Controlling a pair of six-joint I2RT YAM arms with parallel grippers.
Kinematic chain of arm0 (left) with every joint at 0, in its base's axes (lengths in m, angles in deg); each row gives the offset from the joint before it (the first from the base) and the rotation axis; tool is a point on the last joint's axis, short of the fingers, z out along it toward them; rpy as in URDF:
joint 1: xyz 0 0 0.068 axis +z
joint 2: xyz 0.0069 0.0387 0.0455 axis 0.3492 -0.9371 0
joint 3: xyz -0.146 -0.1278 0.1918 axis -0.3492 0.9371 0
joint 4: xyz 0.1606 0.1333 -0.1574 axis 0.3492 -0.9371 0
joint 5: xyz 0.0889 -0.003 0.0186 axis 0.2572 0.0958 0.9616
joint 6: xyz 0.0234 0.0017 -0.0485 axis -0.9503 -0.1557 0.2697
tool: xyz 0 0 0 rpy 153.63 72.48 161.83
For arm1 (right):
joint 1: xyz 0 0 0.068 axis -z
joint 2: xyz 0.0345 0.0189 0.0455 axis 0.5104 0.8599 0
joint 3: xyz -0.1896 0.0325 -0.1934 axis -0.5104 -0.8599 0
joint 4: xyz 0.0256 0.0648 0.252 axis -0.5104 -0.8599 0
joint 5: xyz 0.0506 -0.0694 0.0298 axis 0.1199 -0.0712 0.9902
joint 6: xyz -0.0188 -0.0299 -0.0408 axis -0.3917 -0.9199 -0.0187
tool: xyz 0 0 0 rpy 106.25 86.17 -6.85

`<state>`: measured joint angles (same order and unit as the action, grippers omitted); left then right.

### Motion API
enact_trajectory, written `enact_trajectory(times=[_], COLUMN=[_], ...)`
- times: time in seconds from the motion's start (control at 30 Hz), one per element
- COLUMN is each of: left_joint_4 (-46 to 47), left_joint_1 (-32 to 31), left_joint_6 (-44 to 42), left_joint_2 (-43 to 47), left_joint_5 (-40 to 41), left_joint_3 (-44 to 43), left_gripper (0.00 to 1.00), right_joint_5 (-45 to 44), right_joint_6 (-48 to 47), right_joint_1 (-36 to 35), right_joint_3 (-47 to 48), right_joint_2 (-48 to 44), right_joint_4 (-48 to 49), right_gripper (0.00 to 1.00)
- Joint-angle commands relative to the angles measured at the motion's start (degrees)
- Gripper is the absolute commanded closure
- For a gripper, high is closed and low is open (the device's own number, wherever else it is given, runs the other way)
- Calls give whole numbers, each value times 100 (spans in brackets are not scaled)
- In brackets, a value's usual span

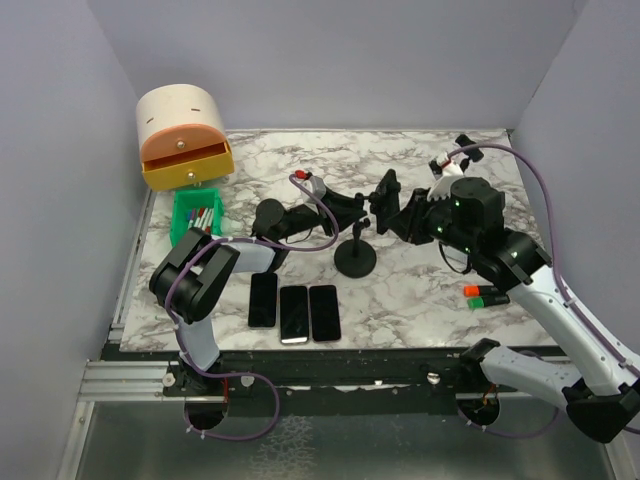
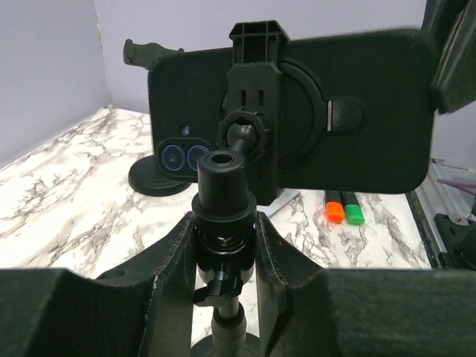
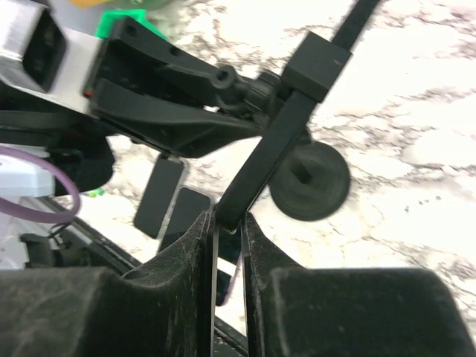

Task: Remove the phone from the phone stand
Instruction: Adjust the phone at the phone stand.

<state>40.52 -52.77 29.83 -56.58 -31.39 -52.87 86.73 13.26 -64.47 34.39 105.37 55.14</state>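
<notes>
The phone (image 1: 385, 196), in a black case, sits clamped in the black phone stand (image 1: 355, 257) at mid-table. In the left wrist view the phone's back (image 2: 357, 111) fills the frame behind the stand's clamp (image 2: 253, 104). My left gripper (image 2: 225, 223) is shut on the stand's pole just under its ball joint; it also shows in the top view (image 1: 345, 210). My right gripper (image 3: 227, 223) is shut on one end of the phone (image 3: 282, 134), seen edge-on, above the stand's round base (image 3: 309, 181). From above, the right gripper (image 1: 412, 220) is at the phone's right side.
Three dark phones (image 1: 293, 311) lie flat in a row near the front edge. An orange and a green marker (image 1: 483, 294) lie at the right. A green bin (image 1: 197, 218) and a cream and orange drawer box (image 1: 183, 135) stand at the back left. A second black stand (image 2: 156, 178) is at the back right.
</notes>
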Motion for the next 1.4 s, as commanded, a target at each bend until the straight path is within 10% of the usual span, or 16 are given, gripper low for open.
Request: enact_trajectory(times=[0.0,0.67,0.97,1.37], left_joint_4=[-19,41,302,1247], left_joint_1=[-48,-53,92,141], left_joint_6=[0,34,-44,299], left_joint_2=[193,197,448,524], left_joint_5=[-52,-94,-460,-672], left_joint_3=[116,126,429,780], left_gripper=[100,100,100,100], right_joint_5=[-866,-865,755,363], right_joint_6=[-162,-580,-983,-27], right_joint_1=[-6,-6,-6,-1], right_joint_3=[-469,-1208,-1023,-1598], right_joint_2=[-38,-359,-1563,-1933], right_joint_4=[-198,-407,-78,999], right_gripper=[81,82,11,7])
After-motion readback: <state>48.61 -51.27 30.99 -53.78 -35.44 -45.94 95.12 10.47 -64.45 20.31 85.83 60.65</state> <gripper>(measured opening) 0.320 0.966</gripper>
